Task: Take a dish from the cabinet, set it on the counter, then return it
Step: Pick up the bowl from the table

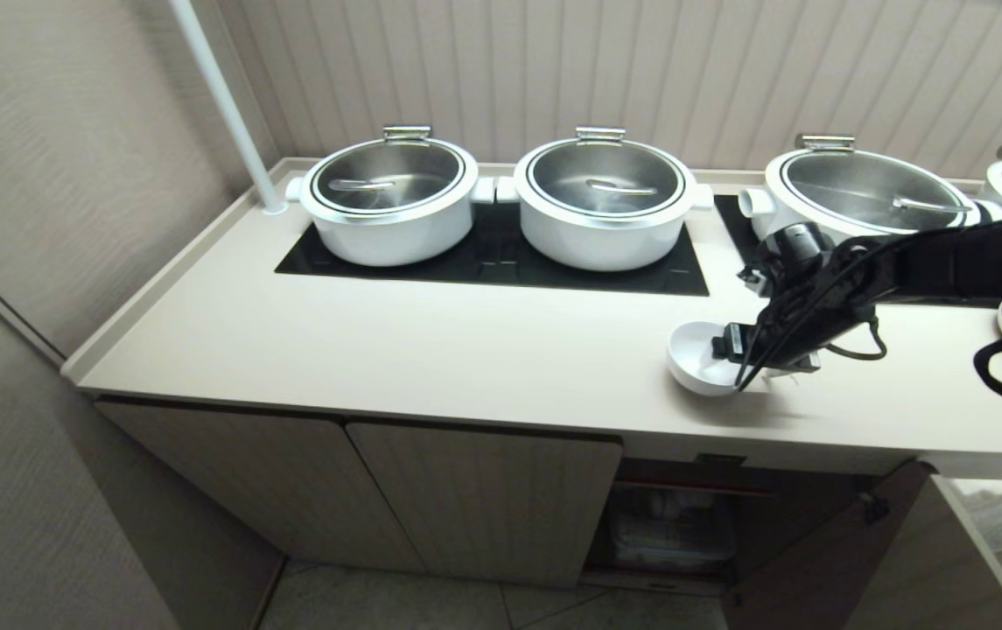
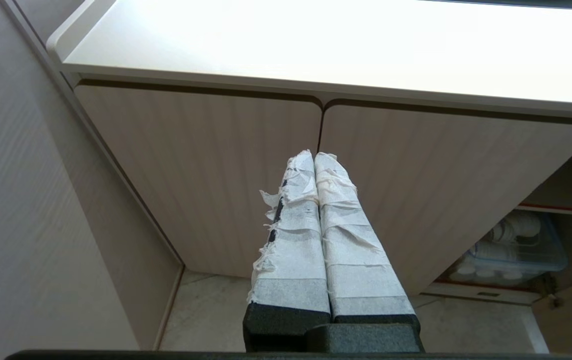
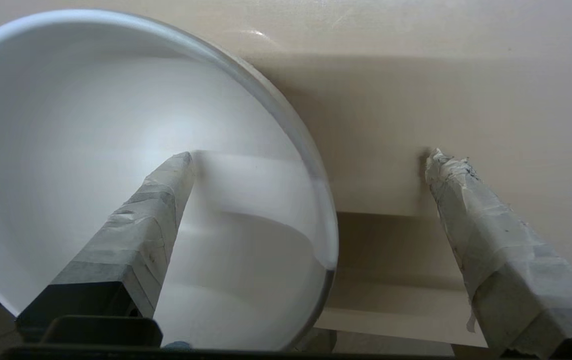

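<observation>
Risk I note: right gripper spread astride rim of small glossy white ceramic bowl near beige countertop edge; off-centre closing tips it. Left gripper pressed together, parked.

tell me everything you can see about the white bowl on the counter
The bowl is small, plain, glossy white, ceramic-looking, deep with curved sides, and empty. It sits upright near the front edge of the beige counter. The open right gripper straddles its rim, one finger inside, the other outside.
</observation>
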Available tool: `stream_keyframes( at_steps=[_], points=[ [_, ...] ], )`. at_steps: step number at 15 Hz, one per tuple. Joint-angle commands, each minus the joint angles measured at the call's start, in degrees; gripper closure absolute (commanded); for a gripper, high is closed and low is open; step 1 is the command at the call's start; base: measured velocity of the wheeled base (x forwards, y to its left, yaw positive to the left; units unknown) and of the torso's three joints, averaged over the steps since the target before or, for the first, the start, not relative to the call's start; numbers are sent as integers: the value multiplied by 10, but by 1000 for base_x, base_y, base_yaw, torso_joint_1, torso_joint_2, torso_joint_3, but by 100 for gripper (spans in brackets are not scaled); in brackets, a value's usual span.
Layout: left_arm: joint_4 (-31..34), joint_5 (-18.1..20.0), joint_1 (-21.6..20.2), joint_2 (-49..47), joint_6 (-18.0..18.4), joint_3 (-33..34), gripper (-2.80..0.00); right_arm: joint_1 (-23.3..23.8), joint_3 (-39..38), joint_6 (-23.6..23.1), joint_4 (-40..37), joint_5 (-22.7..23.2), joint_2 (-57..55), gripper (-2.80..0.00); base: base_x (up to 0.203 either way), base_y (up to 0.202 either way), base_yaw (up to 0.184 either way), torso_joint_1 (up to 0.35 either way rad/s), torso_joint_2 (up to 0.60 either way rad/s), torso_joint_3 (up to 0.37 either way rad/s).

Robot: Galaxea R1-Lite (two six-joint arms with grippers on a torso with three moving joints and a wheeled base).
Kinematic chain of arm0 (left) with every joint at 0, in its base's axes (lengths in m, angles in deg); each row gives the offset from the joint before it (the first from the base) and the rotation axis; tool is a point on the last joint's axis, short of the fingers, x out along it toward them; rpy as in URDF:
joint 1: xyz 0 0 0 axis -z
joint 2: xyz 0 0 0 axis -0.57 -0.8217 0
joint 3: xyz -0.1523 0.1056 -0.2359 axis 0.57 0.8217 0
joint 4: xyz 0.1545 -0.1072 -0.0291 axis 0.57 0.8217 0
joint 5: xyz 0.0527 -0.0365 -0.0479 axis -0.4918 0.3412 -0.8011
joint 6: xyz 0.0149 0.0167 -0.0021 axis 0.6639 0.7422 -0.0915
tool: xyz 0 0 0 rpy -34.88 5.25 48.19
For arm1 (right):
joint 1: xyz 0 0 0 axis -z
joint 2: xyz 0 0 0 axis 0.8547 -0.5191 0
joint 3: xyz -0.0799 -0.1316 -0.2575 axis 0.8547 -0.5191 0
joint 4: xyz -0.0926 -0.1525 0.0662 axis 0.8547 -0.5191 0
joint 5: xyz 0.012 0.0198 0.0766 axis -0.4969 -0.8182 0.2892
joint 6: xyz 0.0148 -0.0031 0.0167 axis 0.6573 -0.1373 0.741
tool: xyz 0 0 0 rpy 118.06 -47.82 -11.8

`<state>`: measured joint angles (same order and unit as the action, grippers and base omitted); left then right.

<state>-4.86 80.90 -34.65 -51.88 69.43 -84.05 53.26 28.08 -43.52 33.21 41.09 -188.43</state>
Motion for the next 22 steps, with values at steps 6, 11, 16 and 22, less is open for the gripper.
stream_keyframes(
  at_steps=[6, 11, 16, 22],
  points=[
    [0, 0, 0, 0, 0, 0, 0, -4, 1, 3, -2, 1, -2, 0, 0, 0, 0, 0, 0, 0],
    [0, 0, 0, 0, 0, 0, 0, -3, 2, 4, -2, -1, -2, 0, 0, 0, 0, 0, 0, 0],
    [0, 0, 0, 0, 0, 0, 0, -4, 2, 4, -2, 0, 0, 0, 0, 0, 0, 0, 0, 0],
    [0, 0, 0, 0, 0, 0, 0, -4, 2, 11, -2, 0, 4, 0, 0, 0, 0, 0, 0, 0]
  ],
)
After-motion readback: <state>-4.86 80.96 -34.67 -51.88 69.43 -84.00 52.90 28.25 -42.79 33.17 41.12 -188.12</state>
